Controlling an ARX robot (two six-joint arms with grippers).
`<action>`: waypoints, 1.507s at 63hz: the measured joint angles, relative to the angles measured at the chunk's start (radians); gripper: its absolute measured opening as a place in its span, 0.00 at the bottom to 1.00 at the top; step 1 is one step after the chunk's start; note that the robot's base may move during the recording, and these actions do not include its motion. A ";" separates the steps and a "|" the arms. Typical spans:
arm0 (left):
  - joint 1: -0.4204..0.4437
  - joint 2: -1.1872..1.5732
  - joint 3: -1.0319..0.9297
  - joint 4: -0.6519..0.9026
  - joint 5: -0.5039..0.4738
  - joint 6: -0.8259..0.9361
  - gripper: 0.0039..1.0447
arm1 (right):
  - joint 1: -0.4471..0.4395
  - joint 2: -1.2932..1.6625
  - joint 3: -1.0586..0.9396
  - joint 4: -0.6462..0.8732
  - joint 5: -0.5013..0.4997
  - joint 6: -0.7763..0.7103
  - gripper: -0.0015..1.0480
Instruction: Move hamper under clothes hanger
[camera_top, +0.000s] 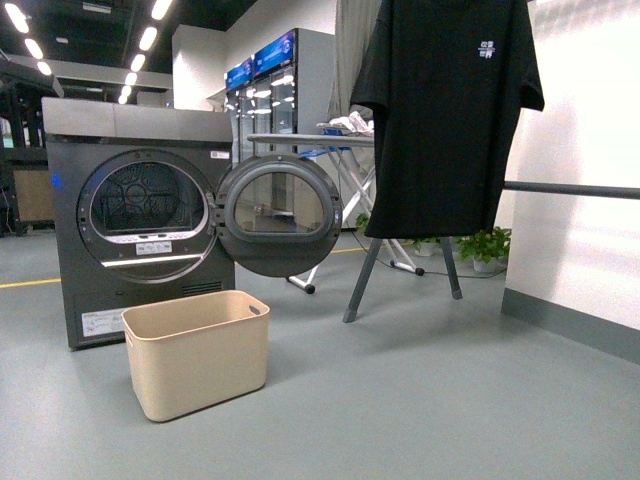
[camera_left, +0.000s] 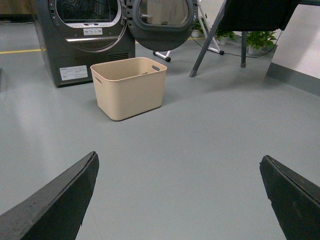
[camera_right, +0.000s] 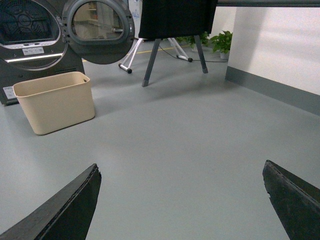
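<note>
The beige hamper (camera_top: 197, 350) stands on the grey floor in front of the dryer, left of centre. It also shows in the left wrist view (camera_left: 129, 87) and the right wrist view (camera_right: 55, 101). The clothes hanger (camera_top: 570, 189) stands to the right, its bar running off right, with a black T-shirt (camera_top: 445, 110) hung on it and splayed legs (camera_top: 363, 280) below; its legs show in both wrist views (camera_left: 206, 42) (camera_right: 151, 62). My left gripper (camera_left: 179, 165) and right gripper (camera_right: 181, 172) are open and empty, well short of the hamper. Neither arm shows in the front view.
A dark grey dryer (camera_top: 140, 220) stands behind the hamper with its round door (camera_top: 280, 215) swung open toward the rack. A white ironing board (camera_top: 330, 140) stands behind. A white wall with grey skirting (camera_top: 575, 320) runs along the right. Potted plants (camera_top: 485, 245) sit at its base.
</note>
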 joint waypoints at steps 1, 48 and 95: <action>0.000 0.000 0.000 0.000 0.000 0.000 0.94 | 0.000 0.000 0.000 0.000 0.000 0.000 0.93; 0.000 0.000 0.000 0.000 0.000 0.000 0.94 | 0.000 0.000 0.000 0.000 0.000 0.000 0.93; 0.000 0.000 0.000 0.000 0.000 0.000 0.94 | 0.000 0.000 0.000 0.000 0.000 0.000 0.93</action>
